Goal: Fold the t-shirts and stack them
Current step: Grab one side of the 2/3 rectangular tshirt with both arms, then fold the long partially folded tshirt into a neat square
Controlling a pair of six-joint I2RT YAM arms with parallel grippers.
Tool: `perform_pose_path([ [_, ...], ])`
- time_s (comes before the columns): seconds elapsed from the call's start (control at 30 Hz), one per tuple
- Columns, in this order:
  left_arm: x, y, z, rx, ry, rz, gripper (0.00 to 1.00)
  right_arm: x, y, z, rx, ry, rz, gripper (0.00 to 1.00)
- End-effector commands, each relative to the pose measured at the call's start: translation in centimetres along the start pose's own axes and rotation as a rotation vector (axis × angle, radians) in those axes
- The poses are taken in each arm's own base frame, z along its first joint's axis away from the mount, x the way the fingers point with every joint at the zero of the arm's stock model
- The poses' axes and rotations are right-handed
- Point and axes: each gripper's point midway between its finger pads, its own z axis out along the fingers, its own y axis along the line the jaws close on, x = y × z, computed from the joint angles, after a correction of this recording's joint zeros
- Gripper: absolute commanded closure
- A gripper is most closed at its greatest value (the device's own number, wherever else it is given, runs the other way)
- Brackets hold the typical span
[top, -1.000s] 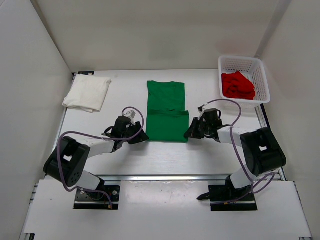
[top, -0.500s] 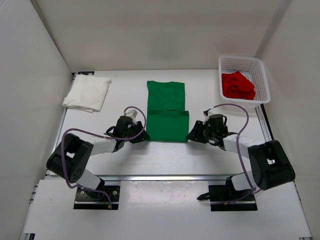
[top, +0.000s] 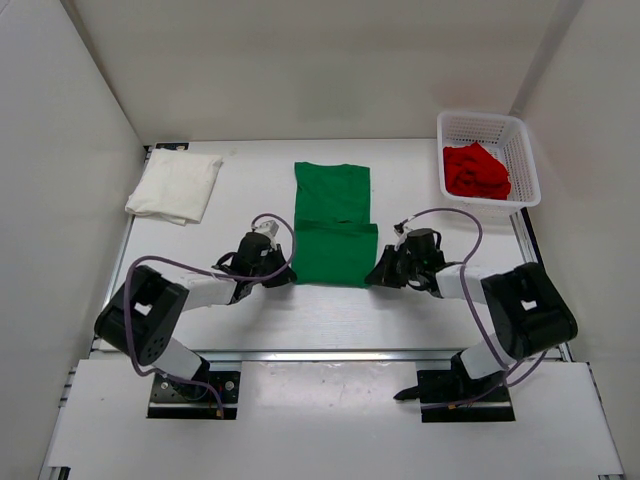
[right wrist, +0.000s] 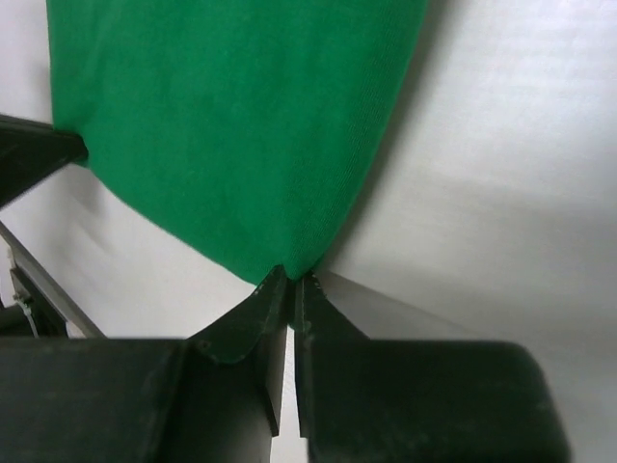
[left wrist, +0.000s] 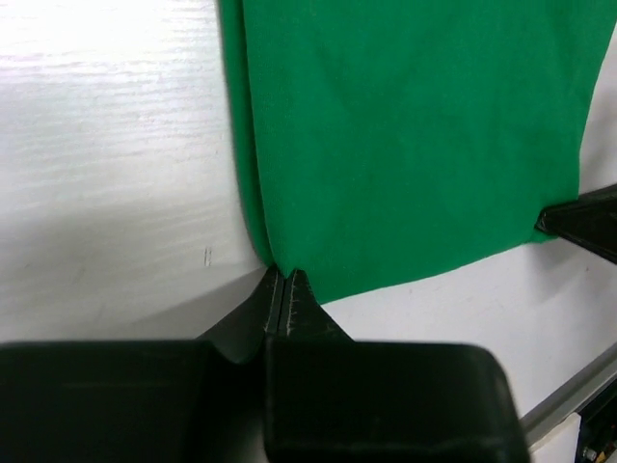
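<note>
A green t-shirt [top: 334, 235] lies partly folded in the middle of the table, its near half doubled over. My left gripper [top: 289, 278] is shut on the shirt's near left corner [left wrist: 280, 262], and my right gripper [top: 374, 279] is shut on its near right corner [right wrist: 289, 265]. Both sets of jaws pinch green cloth at their tips. A white t-shirt [top: 175, 186] rests folded at the far left. The red t-shirt [top: 475, 171] is crumpled inside the white mesh basket [top: 522, 140] at the far right.
White walls enclose the table on the left, back and right. An aluminium rail [top: 330, 353] runs along the near edge in front of the arm bases. The right gripper's tip shows in the left wrist view [left wrist: 578, 220].
Both grippers have moved in to the near corners of the green t-shirt and shut on them. The shirt's near right corner is pulled slightly inward.
</note>
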Motion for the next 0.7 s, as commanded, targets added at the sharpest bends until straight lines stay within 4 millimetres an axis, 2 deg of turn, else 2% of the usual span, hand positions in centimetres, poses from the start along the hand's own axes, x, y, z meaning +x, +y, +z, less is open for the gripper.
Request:
perform_pose_path([
  [0.0, -0.8, -0.1, -2.0, -0.023, -0.057, 0.025, 1.00, 0.8, 0.7, -1.4, 0.013, -0.023, -0.034, 1.00],
  [0.03, -0.6, 0.0, -2.8, -0.022, -0.053, 0.028, 1.00, 2.6, 0.4, -1.6, 0.032, 0.009, -0.026, 1.00],
  [0.07, 0.8, 0.9, -3.3, -0.047, -0.023, 0.024, 1.00, 3.8, 1.2, -2.1, 0.014, 0.019, -0.053, 1.00],
  [0.1, 1.1, 0.6, -4.3, -0.029, -0.033, 0.035, 1.00, 4.4, 1.2, -2.7, 0.033, 0.015, -0.057, 1.00],
  [0.13, 1.6, 0.0, -5.4, -0.010, -0.033, 0.050, 1.00, 6.8, 0.6, -2.9, 0.064, 0.063, -0.049, 1.00],
  [0.17, 2.8, 0.2, -6.5, -0.017, -0.022, 0.067, 1.00, 8.9, 0.7, -3.6, 0.073, 0.094, -0.054, 1.00],
  [0.2, 4.6, 1.7, -7.2, -0.064, 0.016, 0.071, 1.00, 9.9, 1.6, -4.1, 0.052, 0.100, -0.066, 1.00],
  [0.23, 5.2, 1.0, -8.1, -0.031, 0.009, 0.079, 1.00, 10.1, 1.6, -4.8, 0.077, 0.083, -0.075, 1.00],
  [0.27, 5.5, 0.8, -9.2, -0.017, 0.009, 0.070, 1.00, 11.1, 2.4, -5.1, 0.079, 0.100, -0.100, 1.00],
  [0.3, 5.9, 0.5, -9.6, -0.002, 0.008, 0.064, 1.00, 10.7, 3.1, -5.8, 0.100, 0.075, -0.117, 1.00],
  [0.33, 5.1, -0.7, -10.5, 0.033, -0.030, 0.062, 1.00, 10.5, 3.2, -6.3, 0.114, 0.068, -0.131, 1.00],
  [0.37, 4.5, -1.0, -11.2, 0.044, -0.047, 0.066, 1.00, 9.3, 4.3, -6.8, 0.103, 0.048, -0.138, 1.00],
  [0.4, 2.5, -2.5, -11.9, 0.071, -0.084, 0.065, 1.00, 6.9, 5.7, -7.2, 0.074, -0.011, -0.154, 1.00],
  [0.43, 0.1, -3.9, -12.6, 0.096, -0.133, 0.070, 1.00, 5.8, 6.4, -7.5, 0.061, -0.029, -0.156, 1.00],
  [0.47, -1.3, -4.6, -12.7, 0.110, -0.148, 0.061, 1.00, 3.3, 7.5, -8.1, 0.042, -0.076, -0.185, 1.00],
  [0.5, -3.4, -6.3, -13.0, 0.137, -0.173, 0.070, 1.00, 0.4, 7.9, -8.4, 0.049, -0.122, -0.196, 1.00],
  [0.53, -6.2, -7.6, -13.8, 0.159, -0.227, 0.071, 1.00, -0.2, 7.7, -8.1, 0.053, -0.099, -0.190, 1.00],
  [0.57, -8.4, -8.4, -13.4, 0.178, -0.247, 0.063, 1.00, -3.0, 8.6, -8.7, 0.028, -0.150, -0.211, 1.00],
  [0.6, -9.7, -8.1, -12.2, 0.161, -0.243, 0.058, 1.00, -5.6, 8.2, -8.6, 0.035, -0.183, -0.200, 1.00],
  [0.63, -11.8, -9.2, -12.3, 0.185, -0.271, 0.059, 1.00, -7.3, 8.1, -8.1, 0.037, -0.183, -0.197, 0.99],
  [0.67, -13.5, -8.7, -10.7, 0.159, -0.275, 0.045, 1.00, -8.4, 6.9, -7.4, 0.040, -0.168, -0.173, 1.00],
])
